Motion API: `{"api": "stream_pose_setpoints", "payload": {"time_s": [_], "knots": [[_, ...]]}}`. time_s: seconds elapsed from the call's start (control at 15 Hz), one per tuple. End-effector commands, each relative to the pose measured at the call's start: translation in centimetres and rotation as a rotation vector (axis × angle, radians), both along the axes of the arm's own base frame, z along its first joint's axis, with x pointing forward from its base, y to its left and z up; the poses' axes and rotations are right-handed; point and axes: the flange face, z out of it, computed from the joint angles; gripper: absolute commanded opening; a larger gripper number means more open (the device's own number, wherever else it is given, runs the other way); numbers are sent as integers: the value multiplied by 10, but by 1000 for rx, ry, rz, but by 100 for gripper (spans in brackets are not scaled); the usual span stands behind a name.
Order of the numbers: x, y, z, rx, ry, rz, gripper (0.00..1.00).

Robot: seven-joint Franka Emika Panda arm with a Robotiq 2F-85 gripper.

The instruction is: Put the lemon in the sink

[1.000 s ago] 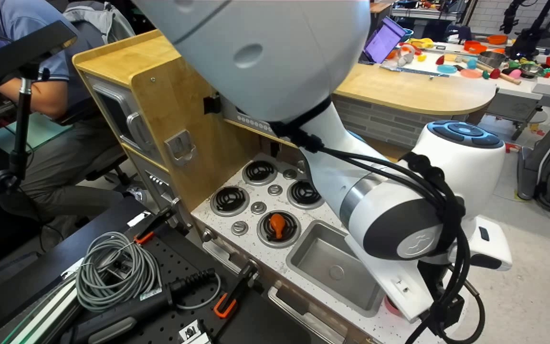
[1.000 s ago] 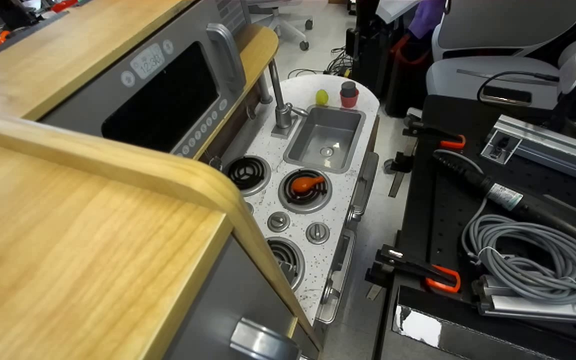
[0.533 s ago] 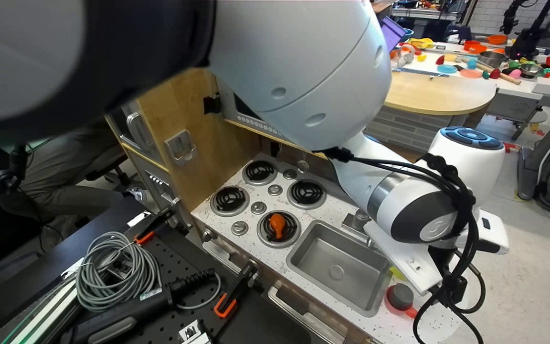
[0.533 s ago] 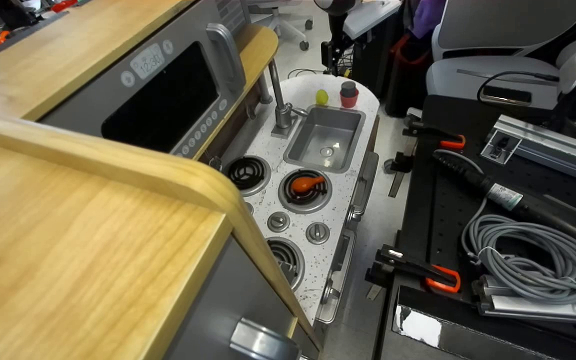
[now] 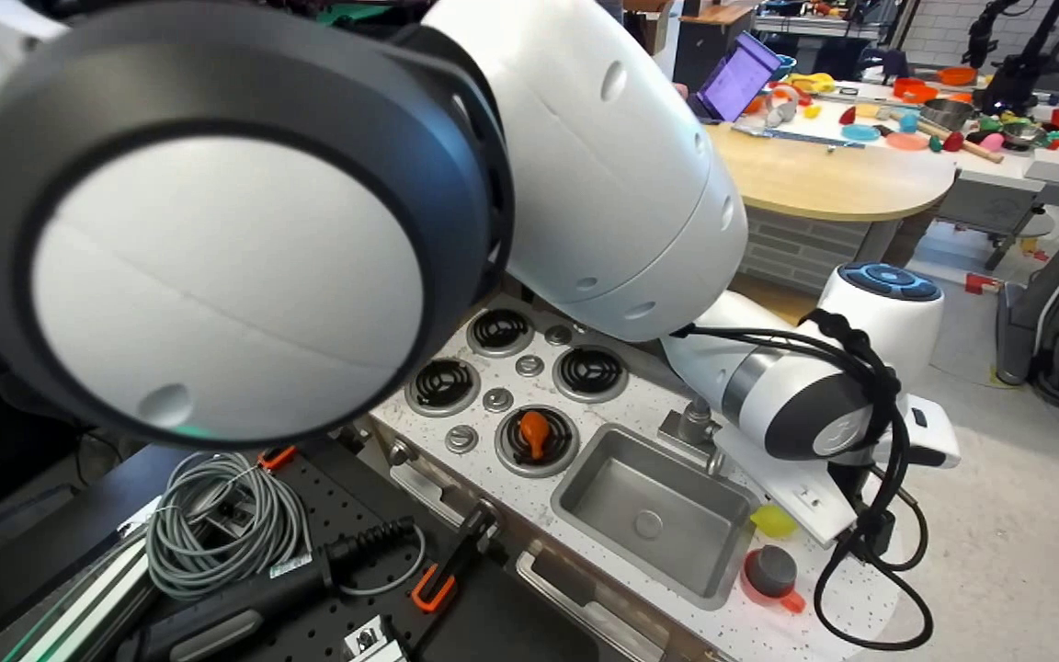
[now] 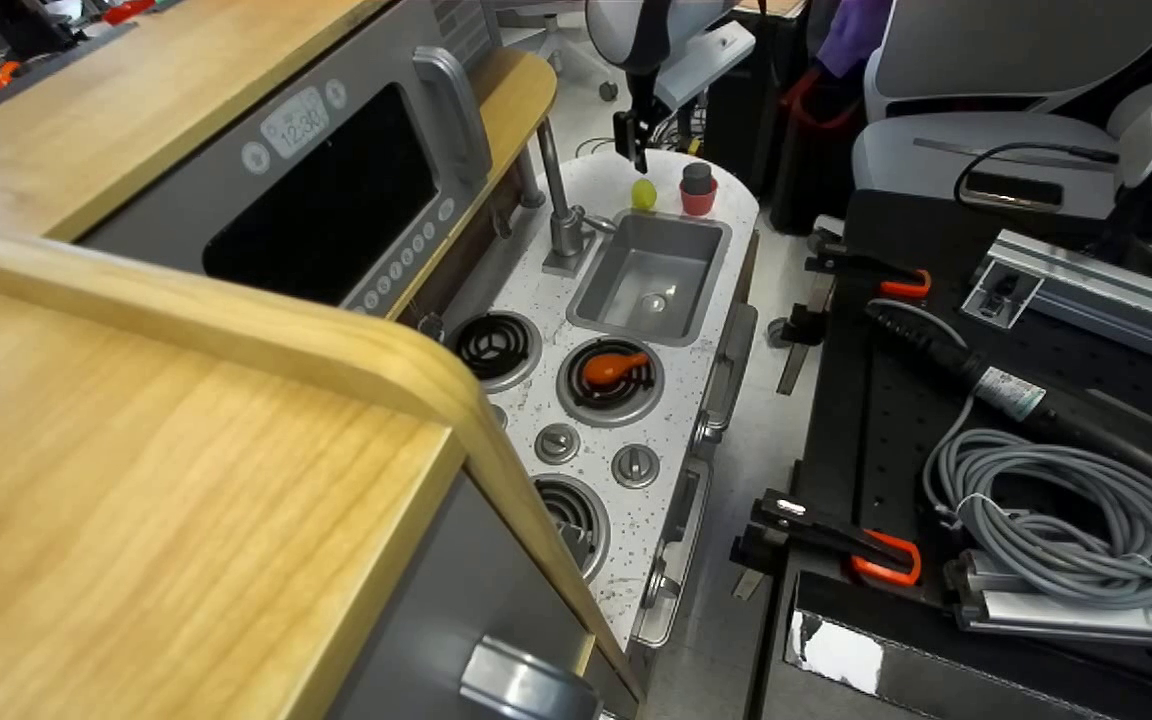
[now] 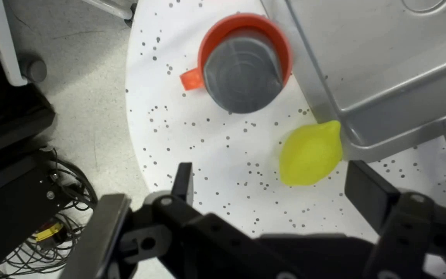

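At the corner of the sink [image 7: 401, 46] by the faucet [image 6: 566, 235], nr the counter's [image 7: 215, 155] rounded end, we've the lemon [image 7: 310, 154], outside the rim (can't tell if touching); our gripper [image 7: 273, 182] hangs above, fingertips [image 7: 371, 193] well apart. Nr that sink end's front corner we see a red mug [image 6: 698, 205] w/ grey pc [image 6: 697, 178] in it; off the opp. edge, an orange toy [image 6: 606, 369] on a burner [image 6: 608, 402].

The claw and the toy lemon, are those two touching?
Apart. In the wrist view, speckled white countertop shows between the toy lemon and the open claw, on both sides.
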Motion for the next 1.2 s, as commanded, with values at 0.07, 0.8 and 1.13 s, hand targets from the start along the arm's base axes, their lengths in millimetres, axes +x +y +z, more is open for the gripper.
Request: {"api": "stream_pose_setpoints", "payload": {"time_s": [0.07, 0.8, 1.13], "knots": [[19, -13, -8, 7, -15, 9, 100], [30, 1, -45, 37, -24, -138, 100], [33, 5, -54, 49, -36, -143, 100]]}}
